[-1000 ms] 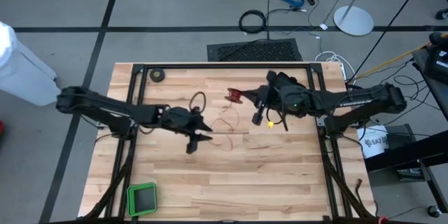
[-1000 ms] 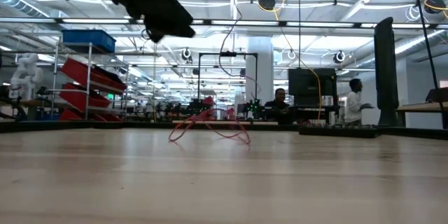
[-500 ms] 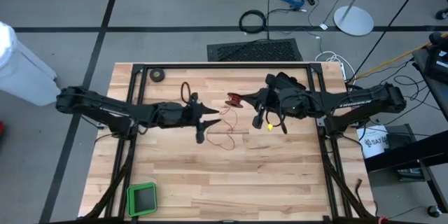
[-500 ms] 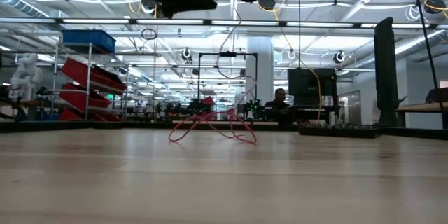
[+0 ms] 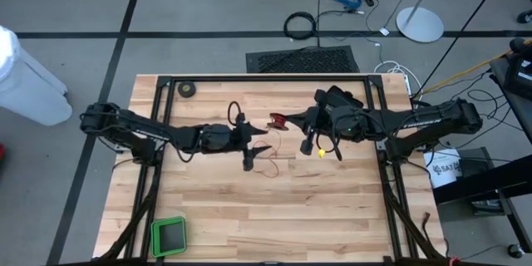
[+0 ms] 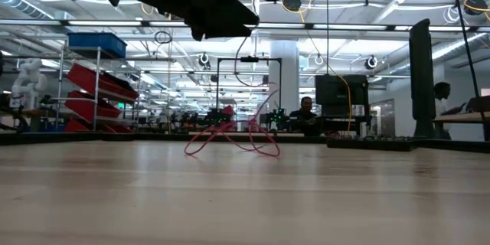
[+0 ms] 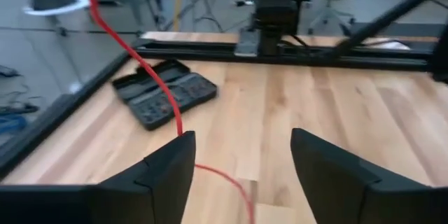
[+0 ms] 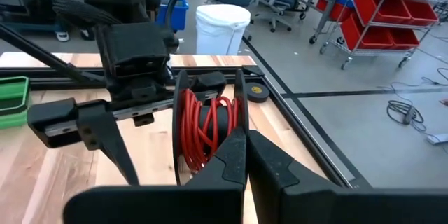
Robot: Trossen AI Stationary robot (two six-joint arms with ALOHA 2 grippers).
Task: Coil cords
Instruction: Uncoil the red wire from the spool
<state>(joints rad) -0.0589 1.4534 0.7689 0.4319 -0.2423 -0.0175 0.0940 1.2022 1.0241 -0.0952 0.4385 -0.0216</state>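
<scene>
The cord is one thin red wire, partly wound on a small black reel (image 8: 206, 122). My right gripper (image 8: 245, 155) holds the reel above the table's middle, and its fingers are shut. From the reel (image 5: 278, 119) the wire drops to loose loops (image 5: 270, 156) lying on the wood (image 6: 230, 139). My left gripper (image 5: 256, 147) hangs open just left of the reel and points toward it. In its own view the wire (image 7: 140, 59) slants down past one finger (image 7: 171, 164) and runs on between the two. My right gripper pinches the reel's lower rim (image 8: 236, 122) between its two fingertips, which hide the exact spot. It reaches in about level from the table's right side. The reel stands on edge, lifted clear of the table, with the wire trailing down from it. My left gripper: I cannot tell whether its finger touches the wire.
A black tape roll (image 5: 188, 89) lies at the table's far left corner and a green box (image 5: 169, 234) at the near left. A flat black case (image 7: 164, 98) lies near the far edge by the right arm. A small yellow piece (image 5: 321, 151) hangs under that arm.
My left gripper has moved toward the table's right, closer to the reel, and has tipped up from slanting downward to nearly level. The loose loops have shifted, and one strand now rises higher off the table. My right gripper has kept still with the reel.
</scene>
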